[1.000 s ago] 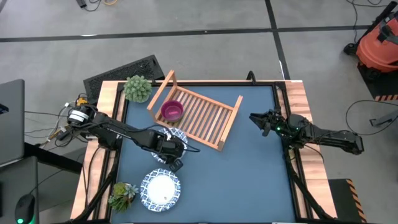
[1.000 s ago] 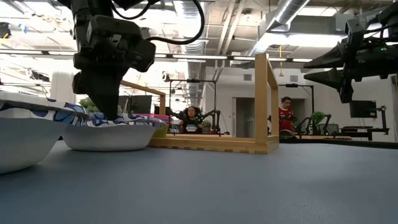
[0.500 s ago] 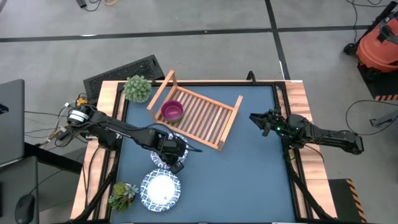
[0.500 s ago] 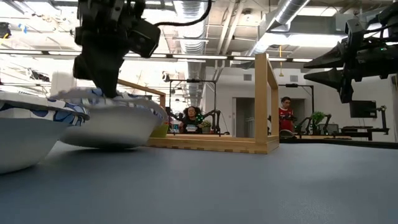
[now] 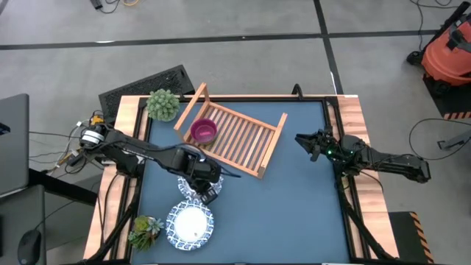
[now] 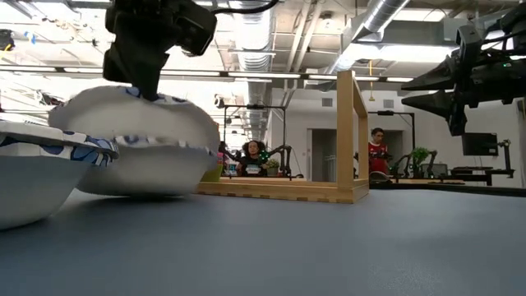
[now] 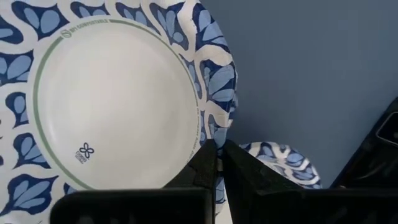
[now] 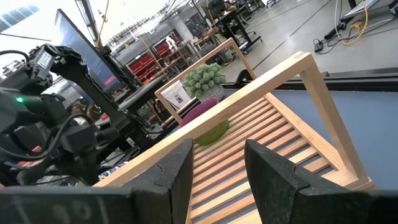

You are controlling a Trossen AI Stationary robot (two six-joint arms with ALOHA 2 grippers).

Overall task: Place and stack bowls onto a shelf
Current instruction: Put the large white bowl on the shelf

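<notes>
Hard to read from the high view — left gripper and its dark wrist covering most of the patterned white bowl lifted there, only slivers of blue rim peeking out. Clearer at table height: bowl tipped up off the blue table, underside facing out, rim pinched from above between pressed-together fingers. Confirmed by the left wrist camera — white inside, thin green ring, blue leaf pattern, rim caught between the two dark pads. Beneath it in the low view, what looks like another white bowl sitting on the table; whether the two touch, impossible to say. Nearest the low camera, a further patterned bowl, cut off at the frame edge; likely the same one lying whole and empty near the table's front edge in the high view.

Wooden slatted shelf lying skewed at the table's back, holding a magenta bowl at its left end, a green bowl seemingly nested under it. Right gripper hovering at the table's right side, well apart from the shelf, fingers spread, holding nothing.
</notes>
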